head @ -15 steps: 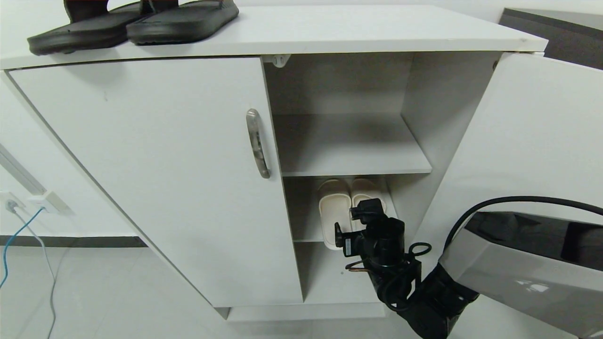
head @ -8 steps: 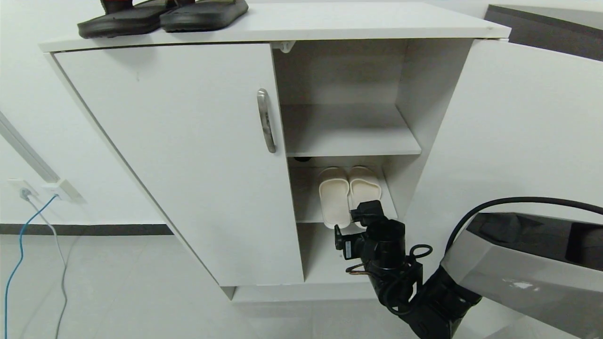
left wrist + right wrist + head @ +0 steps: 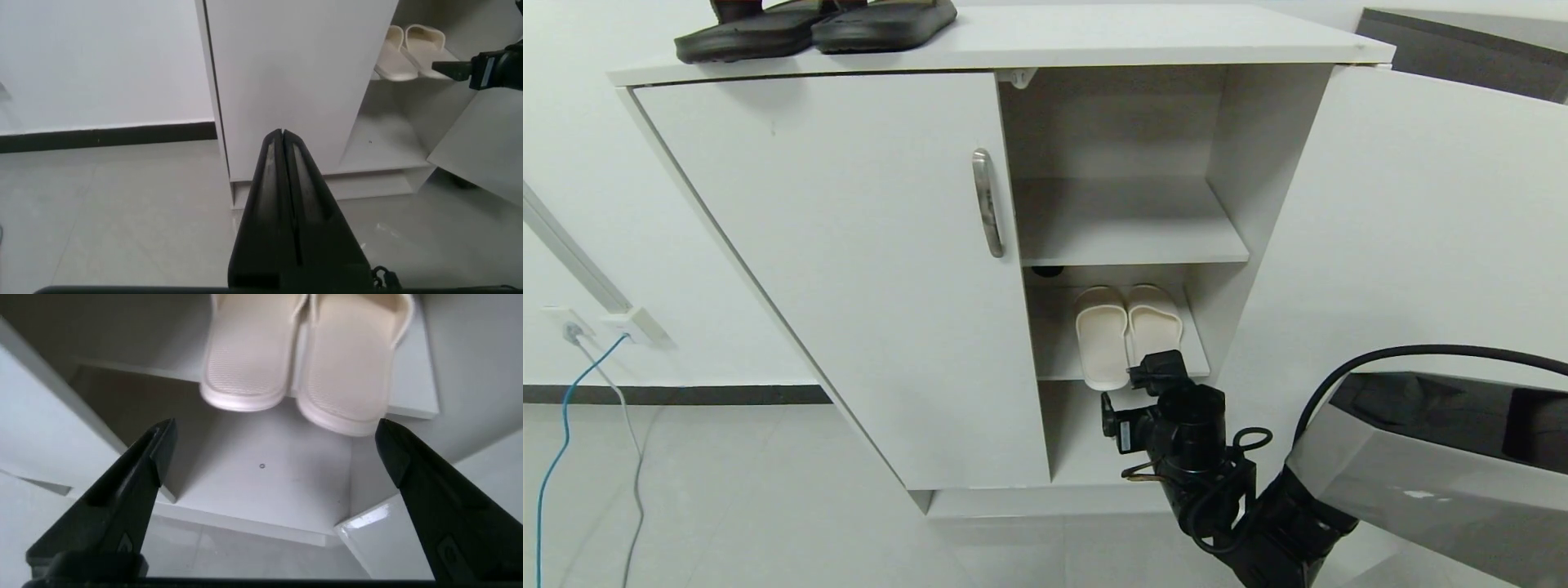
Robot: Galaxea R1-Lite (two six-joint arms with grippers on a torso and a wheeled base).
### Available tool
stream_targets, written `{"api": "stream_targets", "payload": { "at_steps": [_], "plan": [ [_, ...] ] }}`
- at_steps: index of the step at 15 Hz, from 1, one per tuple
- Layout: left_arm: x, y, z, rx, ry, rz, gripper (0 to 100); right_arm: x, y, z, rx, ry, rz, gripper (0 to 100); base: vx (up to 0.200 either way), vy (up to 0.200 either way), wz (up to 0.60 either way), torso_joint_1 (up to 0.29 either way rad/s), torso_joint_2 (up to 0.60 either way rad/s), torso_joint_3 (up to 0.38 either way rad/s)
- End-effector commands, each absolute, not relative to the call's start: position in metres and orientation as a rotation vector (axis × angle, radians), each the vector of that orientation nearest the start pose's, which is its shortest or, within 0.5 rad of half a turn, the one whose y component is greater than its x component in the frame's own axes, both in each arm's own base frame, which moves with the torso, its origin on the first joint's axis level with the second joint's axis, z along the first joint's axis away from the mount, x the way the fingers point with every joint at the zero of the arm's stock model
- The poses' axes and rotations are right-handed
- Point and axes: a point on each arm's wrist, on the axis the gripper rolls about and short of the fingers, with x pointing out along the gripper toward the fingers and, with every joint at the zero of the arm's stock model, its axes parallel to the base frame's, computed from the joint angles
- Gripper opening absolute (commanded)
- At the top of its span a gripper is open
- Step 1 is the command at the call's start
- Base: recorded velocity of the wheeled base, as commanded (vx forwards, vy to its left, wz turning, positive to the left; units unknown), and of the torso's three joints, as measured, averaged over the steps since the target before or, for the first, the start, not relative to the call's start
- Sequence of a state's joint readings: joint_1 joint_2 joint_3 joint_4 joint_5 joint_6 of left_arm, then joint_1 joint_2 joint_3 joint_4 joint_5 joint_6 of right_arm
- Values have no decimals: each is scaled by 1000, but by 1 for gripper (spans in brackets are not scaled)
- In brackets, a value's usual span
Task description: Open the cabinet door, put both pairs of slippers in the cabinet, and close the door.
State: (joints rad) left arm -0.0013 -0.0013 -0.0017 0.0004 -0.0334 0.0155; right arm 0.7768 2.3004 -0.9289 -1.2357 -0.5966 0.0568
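Note:
A pair of white slippers (image 3: pixel 1127 333) (image 3: pixel 306 355) (image 3: pixel 413 49) lies side by side on the cabinet's middle shelf (image 3: pixel 1054 351), heels toward me. The black slippers (image 3: pixel 821 28) rest on the cabinet top (image 3: pixel 1160 37). My right gripper (image 3: pixel 276 429) (image 3: pixel 458 69) hangs open just in front of that shelf's edge, with nothing between its fingers and apart from the white slippers. The left gripper (image 3: pixel 282 139) is shut and holds nothing, low over the floor in front of the closed left door.
The right door (image 3: pixel 1405 229) stands wide open beside my right arm. A metal handle (image 3: pixel 988 204) sits on the closed left door (image 3: pixel 849 261). The upper shelf (image 3: pixel 1127 220) and bottom compartment (image 3: pixel 1086 445) are bare. A wall socket with cables (image 3: pixel 572 335) is at the left.
The head camera has drawn back, so the whole cabinet looks smaller. My right gripper, earlier nearer the white slippers' heels, still sits in front of the shelf edge, apart from them.

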Motion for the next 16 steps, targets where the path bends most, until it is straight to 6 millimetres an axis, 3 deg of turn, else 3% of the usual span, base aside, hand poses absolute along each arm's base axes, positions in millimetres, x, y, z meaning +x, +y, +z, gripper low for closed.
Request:
{"api": "stream_targets", "payload": {
  "at_steps": [1,7,16],
  "plan": [
    [-23,-1,76,15,-2,-35,0,298,277,52,-33,114,179,100,0,0,0,0,0,0],
    [-23,-1,76,15,-2,-35,0,298,276,50,-33,110,176,100,0,0,0,1,0,13],
    [-23,-1,76,15,-2,-35,0,290,270,47,-38,102,182,100,0,0,0,0,2,186]
  ]
}}
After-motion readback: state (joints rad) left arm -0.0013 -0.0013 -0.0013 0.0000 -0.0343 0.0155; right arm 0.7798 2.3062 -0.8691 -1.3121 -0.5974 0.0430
